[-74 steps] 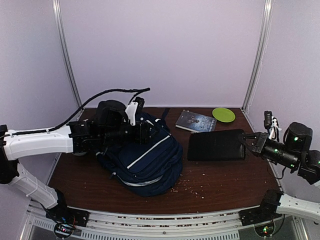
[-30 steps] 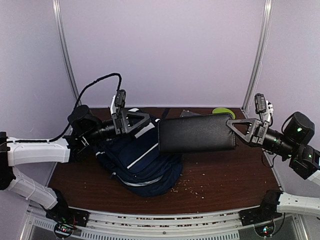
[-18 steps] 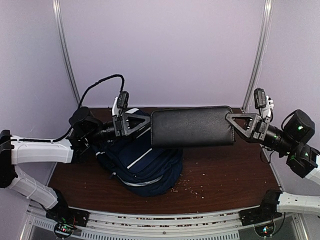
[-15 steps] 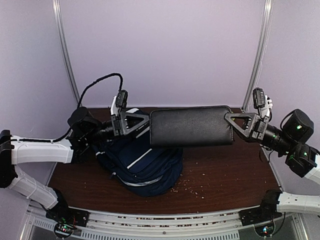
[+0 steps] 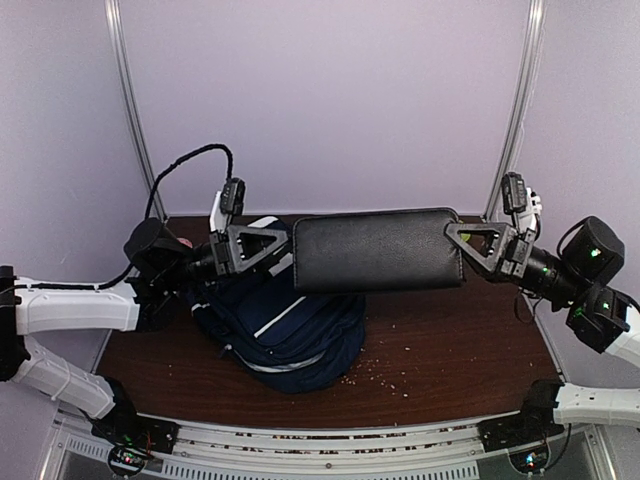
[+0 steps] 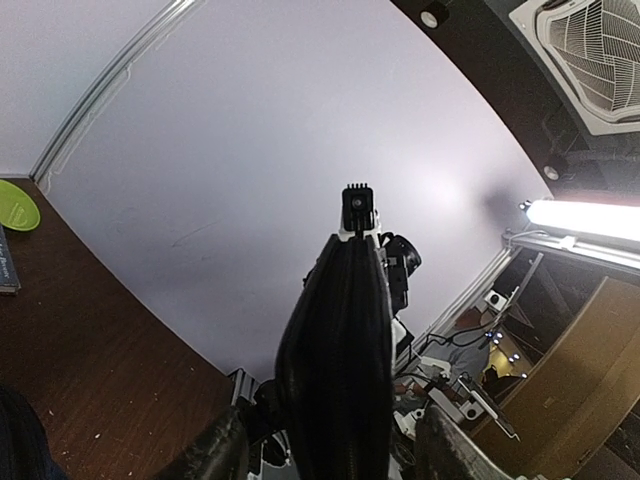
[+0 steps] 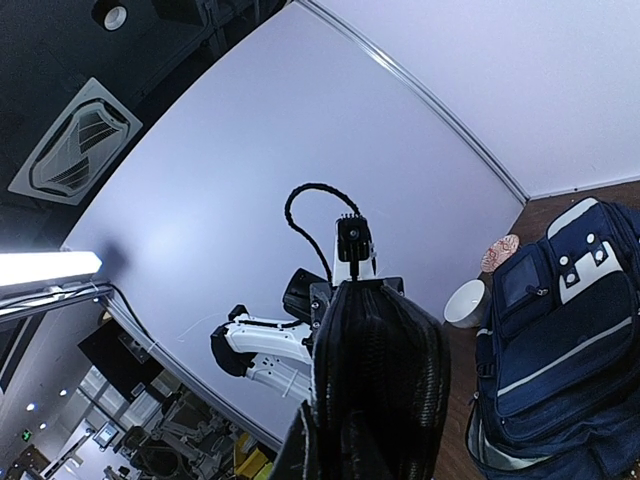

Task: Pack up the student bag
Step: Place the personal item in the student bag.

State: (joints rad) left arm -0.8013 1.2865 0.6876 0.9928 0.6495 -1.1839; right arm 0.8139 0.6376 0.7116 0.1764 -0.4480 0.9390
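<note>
The flat black case (image 5: 375,250) hangs level in the air above the table, over the back of the student bag (image 5: 290,325), a navy backpack with white stripes lying on the table. My right gripper (image 5: 457,243) is shut on the case's right end. My left gripper (image 5: 287,250) stands open at the case's left end. In the left wrist view the case (image 6: 335,370) shows end-on between the spread fingers (image 6: 215,455), with gaps on both sides. In the right wrist view the case (image 7: 385,380) fills the gripper (image 7: 365,455), and the bag (image 7: 560,330) lies at the right.
A green plate (image 6: 15,205) and a book's corner (image 6: 4,262) lie at the back of the brown table (image 5: 450,350). A white bowl (image 7: 467,301) and a pinkish object (image 7: 500,252) sit beyond the bag. Crumbs (image 5: 380,375) lie scattered to the right of the bag.
The right gripper lifted the black case off the table and carried it up and left. The left arm rose from the bag to the case's left end.
</note>
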